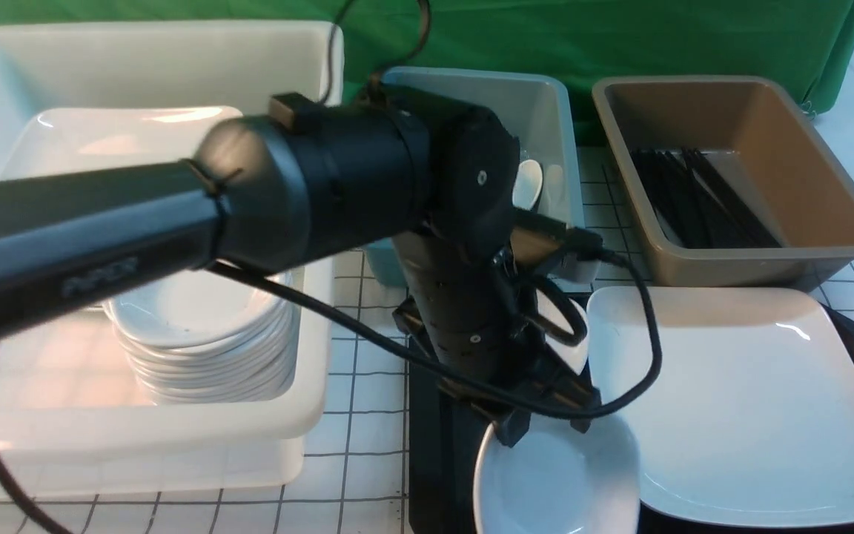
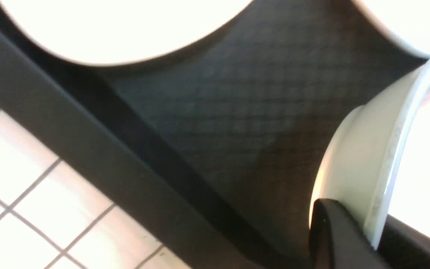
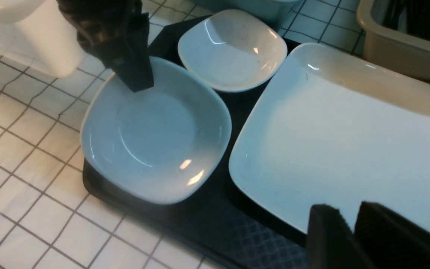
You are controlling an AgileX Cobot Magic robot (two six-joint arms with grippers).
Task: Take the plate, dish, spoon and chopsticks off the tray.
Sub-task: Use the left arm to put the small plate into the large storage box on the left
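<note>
My left tool is shut tight on the far rim of the near dish. The left wrist view shows the thin white rim pinched between the fingers. This dish is in the air above the left front part of the black tray. A second small dish sits just behind it. The big square plate fills the right side of the tray.

My right tool hangs over the near edge of the plate. Its fingers are a little apart, with nothing between them.

I see no spoon or chopsticks on the tray. White spoons lie in the blue tub, and black chopsticks lie in the brown tub.

I think the dish is hard, smooth and slippery, and it would break if it fell. The rim is the only good place to hold it. The plate looks heavier, so I would grab its raised rim.

There are raised letters on my left arm, but they are too blurry to read. I see no writing on the dishes or tubs.
</note>
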